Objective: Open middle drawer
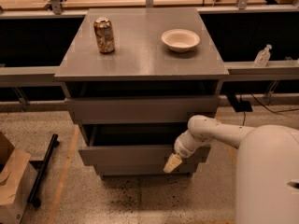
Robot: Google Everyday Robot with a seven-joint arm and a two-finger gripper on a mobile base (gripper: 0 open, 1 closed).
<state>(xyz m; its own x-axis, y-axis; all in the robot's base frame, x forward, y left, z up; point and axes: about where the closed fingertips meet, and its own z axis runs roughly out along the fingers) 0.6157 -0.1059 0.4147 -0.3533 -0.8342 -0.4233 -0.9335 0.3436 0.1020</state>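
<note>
The grey cabinet has three drawers. The middle drawer is pulled partly out toward me, with a dark gap showing its box behind the long flat front panel. My gripper is at the right part of that panel's lower edge, its cream tip pointing down and left. My white arm reaches in from the lower right. The upper drawer front sits above and the lowest front shows just beneath the middle panel.
A soda can and a white bowl stand on the cabinet top. A cardboard box and a black bar lie on the floor at left. A bottle stands on the ledge at right, cables below it.
</note>
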